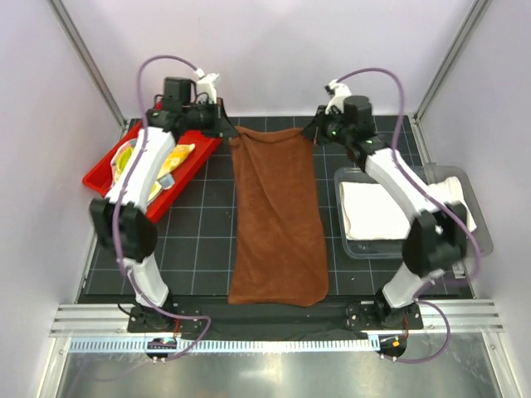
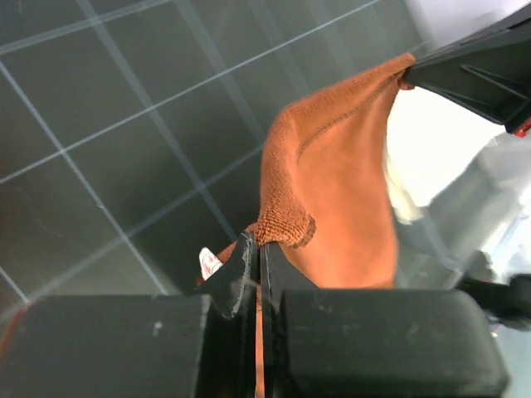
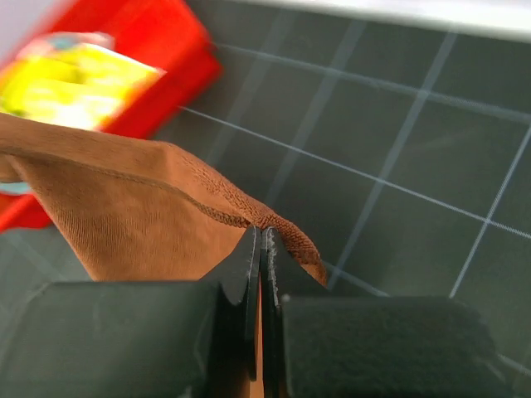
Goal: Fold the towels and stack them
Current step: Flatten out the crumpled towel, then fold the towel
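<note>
A brown towel (image 1: 276, 220) hangs stretched from the far middle of the mat down to the near edge. My left gripper (image 1: 228, 130) is shut on its far left corner (image 2: 286, 224); my right gripper (image 1: 318, 130) is shut on its far right corner (image 3: 249, 217). Both corners are lifted above the mat, and the far edge sags a little between them. A yellow-green towel (image 1: 166, 162) lies in the red tray (image 1: 98, 174) at the left, partly hidden by my left arm. A white towel (image 1: 373, 209) lies folded in the clear bin (image 1: 474, 199) at the right.
The black gridded mat (image 1: 203, 224) covers the table. White enclosure walls and metal posts close in the sides and back. My arm bases stand on the rail at the near edge (image 1: 274, 319).
</note>
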`<state>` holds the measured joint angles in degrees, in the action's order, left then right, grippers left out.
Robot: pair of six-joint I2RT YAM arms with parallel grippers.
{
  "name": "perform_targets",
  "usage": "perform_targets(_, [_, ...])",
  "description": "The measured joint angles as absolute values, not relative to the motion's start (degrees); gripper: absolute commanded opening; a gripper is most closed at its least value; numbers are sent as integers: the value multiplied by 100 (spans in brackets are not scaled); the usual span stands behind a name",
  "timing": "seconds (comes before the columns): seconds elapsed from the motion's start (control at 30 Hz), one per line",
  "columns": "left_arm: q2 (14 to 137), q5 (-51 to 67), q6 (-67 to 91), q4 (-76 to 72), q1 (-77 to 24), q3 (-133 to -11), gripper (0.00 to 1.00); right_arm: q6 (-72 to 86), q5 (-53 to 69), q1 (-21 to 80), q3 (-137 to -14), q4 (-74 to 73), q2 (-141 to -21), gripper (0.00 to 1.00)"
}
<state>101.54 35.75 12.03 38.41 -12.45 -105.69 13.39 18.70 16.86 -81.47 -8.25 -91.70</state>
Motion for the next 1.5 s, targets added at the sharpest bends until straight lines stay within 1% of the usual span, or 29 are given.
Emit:
perform_targets(0.1, [11399, 3487, 1026, 3787, -1221, -11233, 0, 1352, 1970, 1487, -8600, -740, -10457, 1])
perform_targets(0.2, [12398, 3424, 884, 3793, -1184, -12027, 0, 1372, 2191, 1302, -9059, -528, -11397, 1])
perform_targets(0.3, [12975, 3347, 810, 3747, -1129, -12632, 0, 1369, 2394, 1122, -9480, -373, -11843, 1])
perform_targets(0.37, [13128, 3284, 777, 3616, -1079, -12831, 0, 1380, 2545, 1031, -9747, -141, -12011, 1])
perform_targets(0.6, [13139, 3354, 655, 3129, -930, -13030, 0, 1393, 3105, 851, -10377, 449, -12134, 1])
perform_targets(0.87, [13152, 3752, 217, 3159, -845, -13030, 0, 1116, 3420, 854, -10405, 388, -12363, 1])
perform_targets(1.07, [13152, 3981, -217, 3603, -829, -13026, 0, 670, 3413, 851, -10134, -296, -12320, 1])
perform_targets(1.3, [13144, 4110, -508, 4383, -840, -12860, 1, 75, 3310, 864, -10099, -1898, -12016, 1])
perform_targets(1.4, [13043, 4130, -694, 4856, -880, -12628, 0, -30, 3275, 869, -10014, -2364, -11692, 1])
perform_targets(1.5, [12713, 4115, -897, 5159, -980, -12070, 0, -73, 3256, 893, -9795, -2668, -11260, 1])
